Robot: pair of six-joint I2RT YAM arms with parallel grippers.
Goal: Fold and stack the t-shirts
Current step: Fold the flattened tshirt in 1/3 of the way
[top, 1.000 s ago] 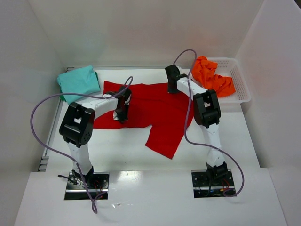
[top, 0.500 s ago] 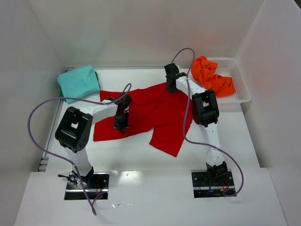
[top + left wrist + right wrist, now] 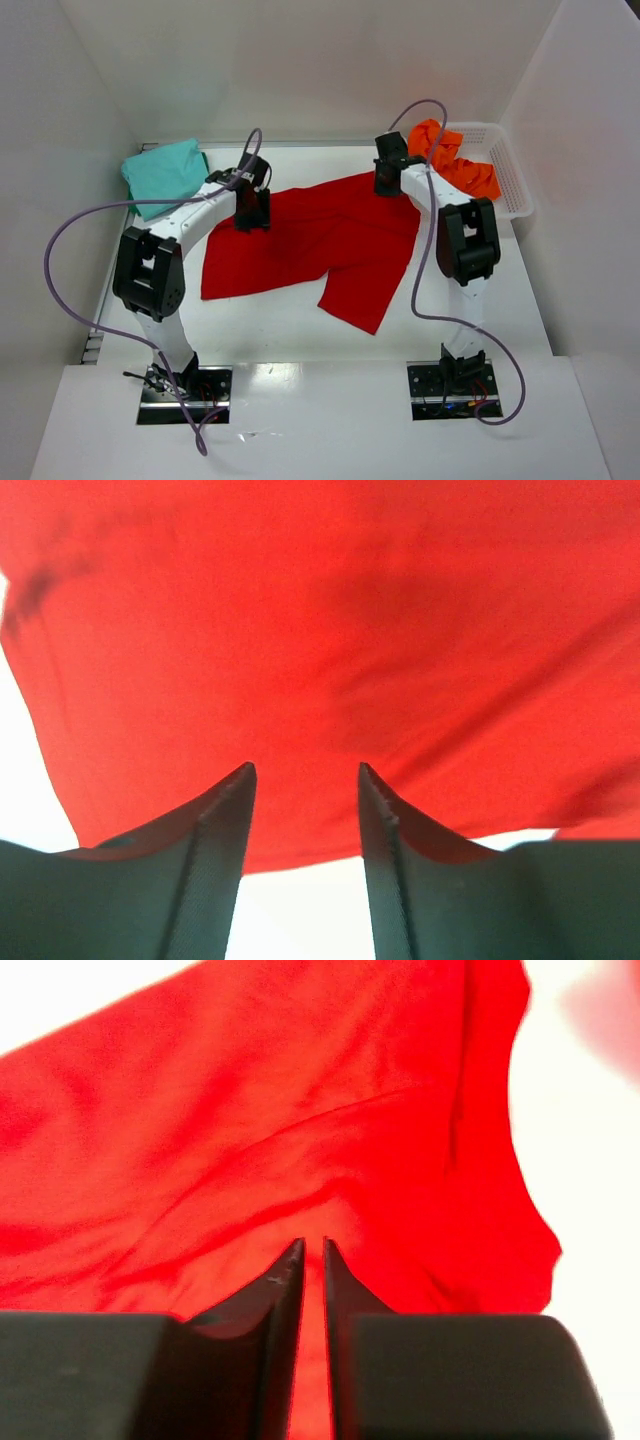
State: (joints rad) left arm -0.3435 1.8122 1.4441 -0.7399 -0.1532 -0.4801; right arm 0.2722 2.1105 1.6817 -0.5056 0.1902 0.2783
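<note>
A bright red t-shirt (image 3: 330, 240) lies spread across the middle of the table, one part trailing toward the front. My left gripper (image 3: 250, 212) hangs over its back-left edge. In the left wrist view that gripper (image 3: 305, 770) is open, with the red cloth (image 3: 320, 630) beyond the tips and bare table between the fingers. My right gripper (image 3: 385, 182) is at the shirt's back-right edge. In the right wrist view its jaws (image 3: 313, 1245) stand a narrow slit apart over red cloth (image 3: 250, 1110). A teal t-shirt (image 3: 165, 175) lies folded at the back left. An orange t-shirt (image 3: 455, 165) is crumpled in the basket.
A white mesh basket (image 3: 515, 185) stands at the back right against the side wall. White walls close in the table at the back and on both sides. Purple cables loop above both arms.
The left gripper has moved toward the back, the right one rightward, drawing the red shirt's back edge out wider. The left jaws have opened and the right jaws have parted slightly.
</note>
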